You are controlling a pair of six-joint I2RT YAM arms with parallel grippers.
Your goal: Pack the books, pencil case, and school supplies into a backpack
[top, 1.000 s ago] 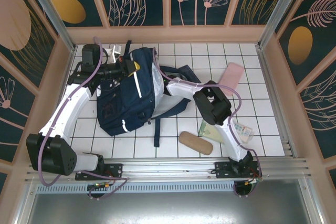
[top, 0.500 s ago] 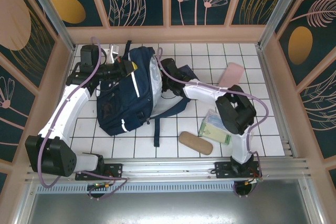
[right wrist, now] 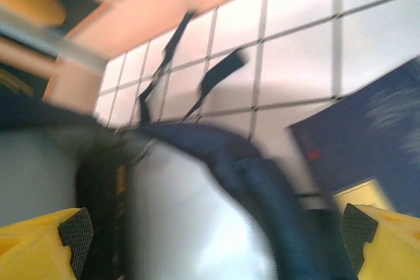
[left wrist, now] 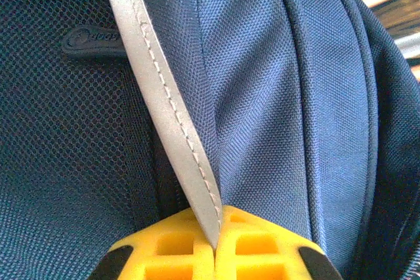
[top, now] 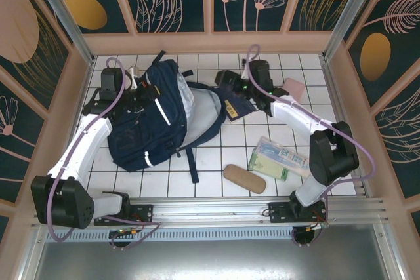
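Backpack position requested. (A)
Laid on the left half of the table, toward the far edge. The flap is thrown open and the pale lining is exposed. (B)
Left gripper? (A)
Clenched on the backpack's pale stripe. (B)
Right gripper? (A)
Released, with fingers spread wide over the open flap. A dark blue book is seen just beside the flap. (B)
Supplies? (A)
Tan case is laid near the near edge, with the green-white packet just beside it. Pink pouch is toward the far right corner, partly hidden by the right arm. (B)
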